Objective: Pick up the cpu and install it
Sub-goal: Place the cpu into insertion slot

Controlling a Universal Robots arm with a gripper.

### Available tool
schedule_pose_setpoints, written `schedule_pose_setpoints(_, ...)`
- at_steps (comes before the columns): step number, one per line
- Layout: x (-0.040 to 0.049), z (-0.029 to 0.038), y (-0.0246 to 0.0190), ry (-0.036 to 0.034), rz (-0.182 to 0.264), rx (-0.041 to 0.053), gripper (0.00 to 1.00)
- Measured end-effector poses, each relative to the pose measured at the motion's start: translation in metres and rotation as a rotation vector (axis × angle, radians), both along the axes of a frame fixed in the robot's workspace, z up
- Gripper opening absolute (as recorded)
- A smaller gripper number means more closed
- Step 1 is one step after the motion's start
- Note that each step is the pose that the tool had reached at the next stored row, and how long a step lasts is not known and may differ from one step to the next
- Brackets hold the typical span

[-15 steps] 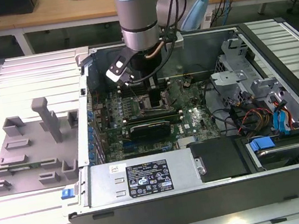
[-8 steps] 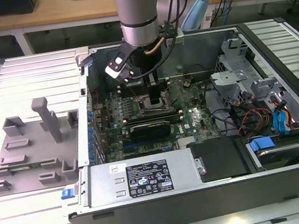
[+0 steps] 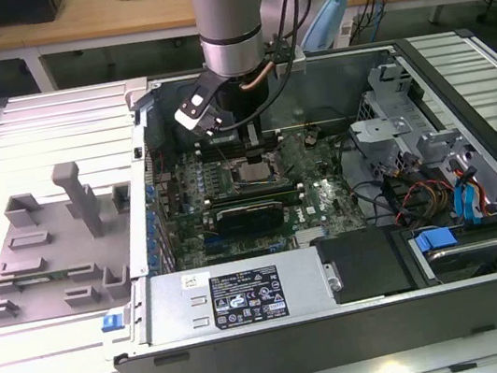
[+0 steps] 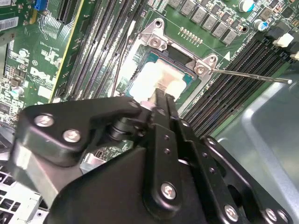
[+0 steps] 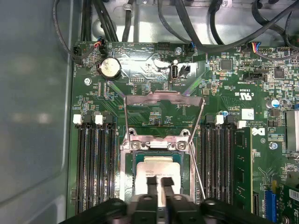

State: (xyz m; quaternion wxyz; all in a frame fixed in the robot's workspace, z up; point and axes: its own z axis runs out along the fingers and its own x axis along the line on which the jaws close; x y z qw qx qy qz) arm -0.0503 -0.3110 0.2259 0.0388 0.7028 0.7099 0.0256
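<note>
Pincer over cpu, memory slots flanking, lever beside

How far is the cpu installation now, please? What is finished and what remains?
Done: the cpu lies inside the socket, apparently level. In hand: the gripper is directly over it; whether it grips the chip is unclear. Left: the metal load plate stands raised and the lever sticks out unlatched, so the socket is not yet closed.
</note>
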Motion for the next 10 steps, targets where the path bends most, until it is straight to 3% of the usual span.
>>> schedule_pose_setpoints(1,0.0000,0.0001,0.0000,0.0000,0.000,0.0000,0.11)
schedule_pose_setpoints(3,0.0000,0.0004,0.0000,0.0000,0.000,0.0000,0.11)
schedule_pose_setpoints(4,0.0000,0.0005,0.0000,0.0034,0.000,0.0002,0.11)
schedule_pose_setpoints(5,0.0006,0.0003,0.0000,0.0230,0.000,0.0020,0.11)
schedule_pose_setpoints(6,0.0014,0.0000,0.0000,0.0517,0.000,0.0050,0.11)
schedule_pose_setpoints(7,0.0016,0.0000,0.0000,0.0633,0.000,0.0055,0.11)
schedule_pose_setpoints(8,0.0016,0.0001,-0.0001,0.0676,0.000,0.0055,0.11)
schedule_pose_setpoints(10,0.0028,-0.0004,-0.0003,0.0675,0.000,0.0059,0.11)
